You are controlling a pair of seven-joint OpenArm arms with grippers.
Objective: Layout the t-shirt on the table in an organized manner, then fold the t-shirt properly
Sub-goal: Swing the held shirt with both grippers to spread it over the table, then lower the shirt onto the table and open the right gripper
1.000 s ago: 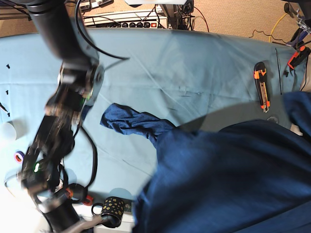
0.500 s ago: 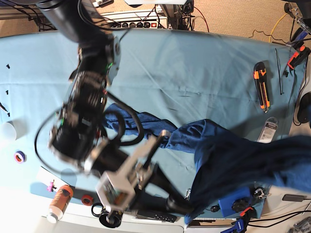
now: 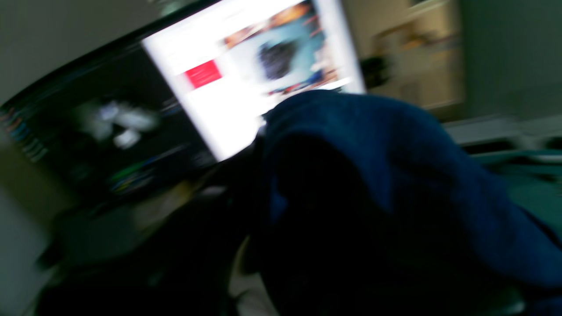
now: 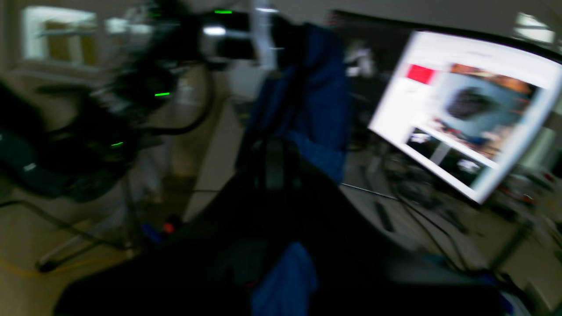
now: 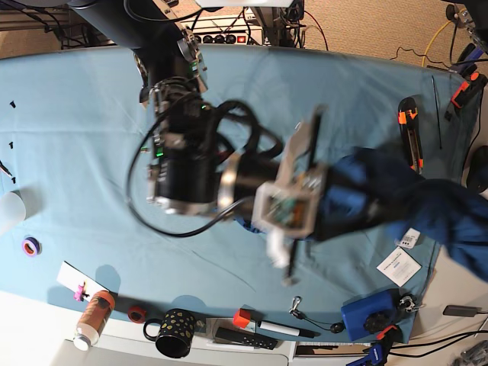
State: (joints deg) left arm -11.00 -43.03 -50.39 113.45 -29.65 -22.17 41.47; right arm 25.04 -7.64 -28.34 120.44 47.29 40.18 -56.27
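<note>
Clutter rings the table [image 5: 76, 114]: an orange-and-black utility knife [image 5: 408, 126] near the far right edge, a paper card [image 5: 398, 266] and a blue box [image 5: 369, 317] toward the near right corner, a spotted black mug [image 5: 174, 332], an orange bottle [image 5: 93, 319] and a purple tape roll [image 5: 30, 246] along the near left edge. Over the middle, the right arm [image 5: 179, 152] sweeps across, blurred, its cables looping, and blocks much of the teal cloth beneath it. The t-shirt [image 5: 412, 206] is up off the table, hanging in a dark navy bunch at the right side and stretched between the arms. In the left wrist view the shirt drapes right over the left gripper [image 3: 281, 206], hiding the jaws; I cannot tell whether they are clenched. In the right wrist view the right gripper [image 4: 272, 175] is a dark blur, clamped, with navy fabric bunched around it and a bright monitor [image 4: 465, 109] behind.
</note>
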